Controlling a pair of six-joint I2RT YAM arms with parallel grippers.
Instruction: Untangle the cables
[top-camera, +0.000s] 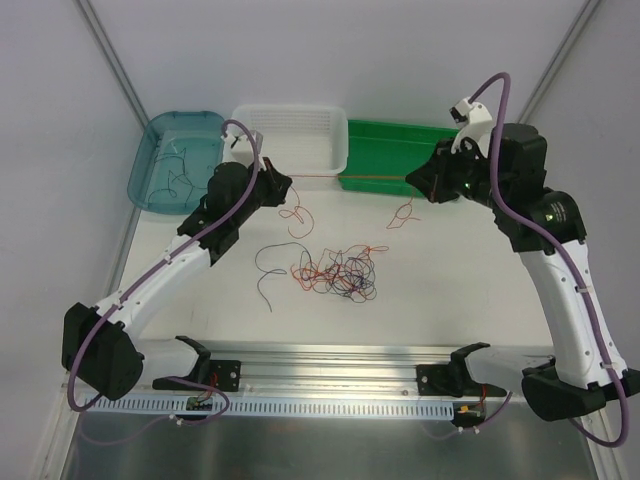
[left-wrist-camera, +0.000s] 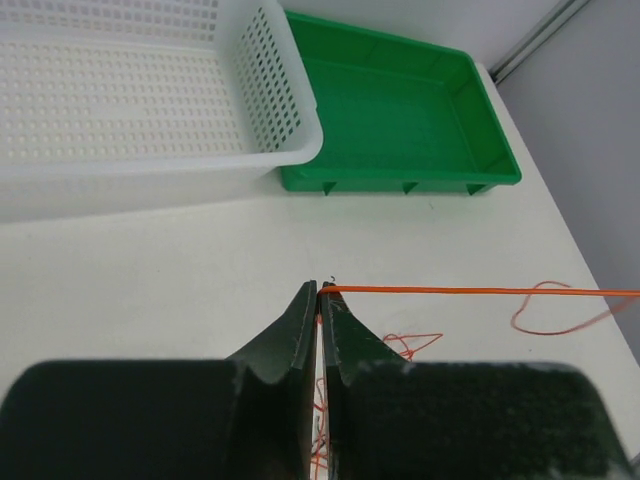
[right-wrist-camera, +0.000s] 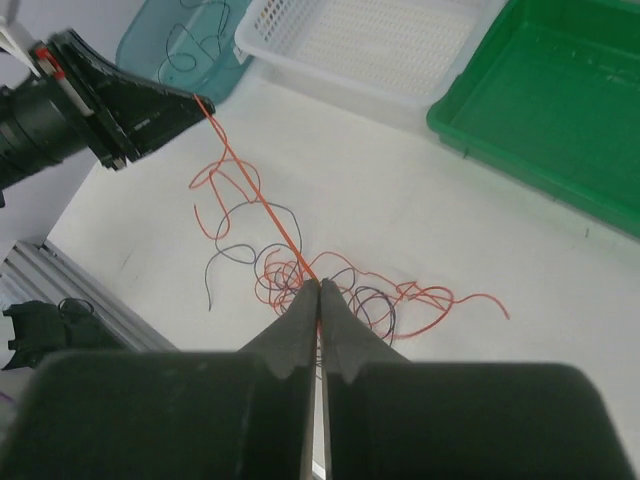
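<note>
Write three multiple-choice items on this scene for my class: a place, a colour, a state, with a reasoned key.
1. Where does the white basket stand?
A. between the blue tray and the green tray
B. left of both trays
C. right of both trays

2. What colour is the cable stretched between the left gripper and the right gripper?
A. black
B. grey
C. orange

3. How is the left gripper?
A. wide open
B. shut on the stretched cable
C. shut on nothing

Key:
1 A: it is the middle container of the far row.
2 C: the taut line is orange.
3 B: its closed jaws pinch the cable.
</note>
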